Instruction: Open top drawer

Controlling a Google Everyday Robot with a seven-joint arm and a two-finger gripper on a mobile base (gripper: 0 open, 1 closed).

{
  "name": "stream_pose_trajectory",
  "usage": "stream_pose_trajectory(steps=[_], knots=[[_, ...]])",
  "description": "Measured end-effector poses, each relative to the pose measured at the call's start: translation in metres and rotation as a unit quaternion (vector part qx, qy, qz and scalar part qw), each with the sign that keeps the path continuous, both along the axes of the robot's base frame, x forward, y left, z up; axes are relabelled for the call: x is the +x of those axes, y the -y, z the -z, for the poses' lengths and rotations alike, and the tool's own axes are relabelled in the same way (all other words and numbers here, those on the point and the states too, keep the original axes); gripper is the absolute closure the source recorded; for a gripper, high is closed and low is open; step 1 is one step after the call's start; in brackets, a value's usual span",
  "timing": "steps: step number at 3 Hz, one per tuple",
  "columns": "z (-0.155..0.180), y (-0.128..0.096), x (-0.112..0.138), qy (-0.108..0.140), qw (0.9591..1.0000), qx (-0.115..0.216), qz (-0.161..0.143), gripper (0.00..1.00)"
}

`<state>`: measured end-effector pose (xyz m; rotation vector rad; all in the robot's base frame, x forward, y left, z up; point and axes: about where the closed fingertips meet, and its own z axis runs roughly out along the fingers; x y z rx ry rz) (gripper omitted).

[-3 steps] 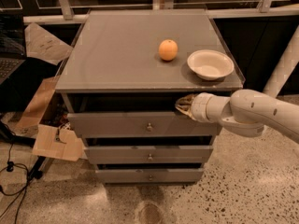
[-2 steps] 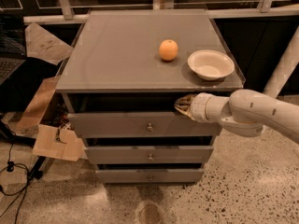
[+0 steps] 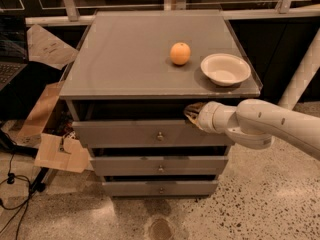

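Observation:
The top drawer (image 3: 125, 133) is the widest grey front of the cabinet, with a small round metal knob (image 3: 160, 135) at its centre. It stands pulled out a little, with a dark gap above its upper edge under the cabinet top. My gripper (image 3: 191, 113) is at the end of my white arm (image 3: 260, 125), which comes in from the right. It sits at the drawer's upper edge, right of the knob, just under the cabinet top.
An orange (image 3: 180, 53) and a white bowl (image 3: 225, 69) sit on the grey cabinet top (image 3: 125, 54). Two narrower drawers (image 3: 159, 166) lie below the top one. Cardboard pieces (image 3: 55, 151) and cables (image 3: 12, 184) lie on the floor at left.

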<state>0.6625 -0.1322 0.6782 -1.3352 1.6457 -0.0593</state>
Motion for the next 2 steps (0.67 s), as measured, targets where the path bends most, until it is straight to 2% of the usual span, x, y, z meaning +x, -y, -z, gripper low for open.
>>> stream_pose_trajectory(steps=[1,2], knots=[[-0.002,-0.0001,0.0005,0.0,1.0,0.0,0.0,1.0],[-0.0003,0.0,-0.0023,-0.011,0.9999,-0.006,-0.005,1.0]])
